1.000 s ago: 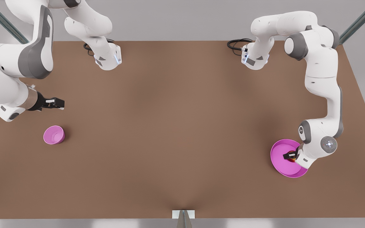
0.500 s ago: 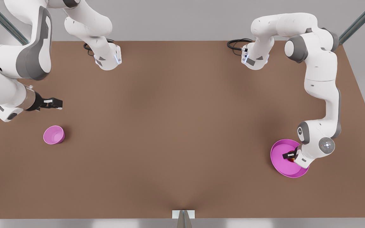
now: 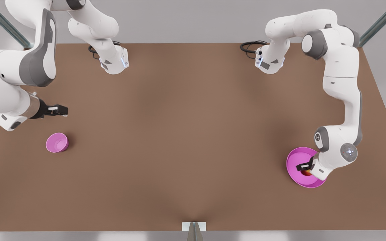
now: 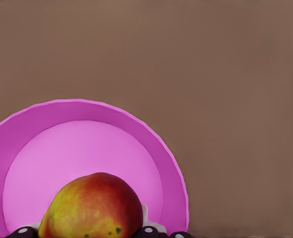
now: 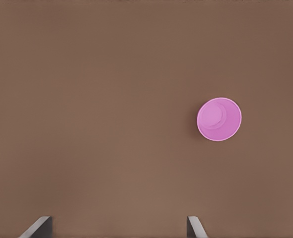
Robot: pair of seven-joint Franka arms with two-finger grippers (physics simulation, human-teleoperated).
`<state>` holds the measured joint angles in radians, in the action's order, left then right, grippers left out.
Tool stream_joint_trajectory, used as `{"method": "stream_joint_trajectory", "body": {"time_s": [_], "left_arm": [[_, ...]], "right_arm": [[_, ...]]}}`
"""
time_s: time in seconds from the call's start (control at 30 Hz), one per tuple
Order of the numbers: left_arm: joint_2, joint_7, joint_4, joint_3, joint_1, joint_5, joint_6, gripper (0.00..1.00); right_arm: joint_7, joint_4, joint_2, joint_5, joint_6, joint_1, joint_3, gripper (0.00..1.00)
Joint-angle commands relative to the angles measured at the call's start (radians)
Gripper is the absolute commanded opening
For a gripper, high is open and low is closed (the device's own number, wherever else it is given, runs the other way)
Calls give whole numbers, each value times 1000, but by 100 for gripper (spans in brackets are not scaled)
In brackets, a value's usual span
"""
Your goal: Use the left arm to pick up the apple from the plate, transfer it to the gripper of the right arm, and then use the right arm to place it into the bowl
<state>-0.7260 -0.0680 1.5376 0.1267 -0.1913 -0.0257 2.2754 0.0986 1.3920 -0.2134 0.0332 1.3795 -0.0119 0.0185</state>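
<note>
On the front view's left, the right arm's pincer (image 3: 60,110) hangs above the brown bench (image 3: 186,140), a little beyond the small deep pink bowl (image 3: 57,142) and apart from it. This arm waits. Its right wrist view shows two grey fingertips (image 5: 37,228) set wide apart with only bare bench between them, and the bowl (image 5: 219,119) sitting upright with nothing visible inside it, a detail the front view leaves less plain.

On the front view's right, far from the bowl, the left arm's pincer (image 3: 305,168) reaches down into the wide magenta plate (image 3: 295,174), where a sliver of red and orange apple (image 3: 307,172) peeks out beside the black fingers. The left wrist view shows far more of the fruit: the apple (image 4: 92,207) rests on the plate's (image 4: 87,111) floor, red on top with a yellow-green flank, and dark fingertips (image 4: 149,231) flank its base on both sides. Whether they already press the skin I cannot tell.
</note>
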Motion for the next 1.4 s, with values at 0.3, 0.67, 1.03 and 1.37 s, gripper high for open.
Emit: {"method": "stream_joint_trajectory", "body": {"time_s": [0.3, 0.67, 1.03, 1.37], "left_arm": [[-167, -658, -287, 619, 147, 200, -243, 71], [-253, -391, -290, 746, 165, 365, 53, 71], [-329, -18, -333, 792, 170, 374, 115, 71], [-335, 30, -332, 792, 170, 389, 119, 71]], "right_arm": [[216, -271, -527, -499, 231, -6, -295, 100], [989, -269, -705, -855, 470, 10, -377, 100], [1486, -252, -776, -1003, 521, 87, -537, 100], [1492, -271, -839, -1110, 618, 89, -603, 100]]}}
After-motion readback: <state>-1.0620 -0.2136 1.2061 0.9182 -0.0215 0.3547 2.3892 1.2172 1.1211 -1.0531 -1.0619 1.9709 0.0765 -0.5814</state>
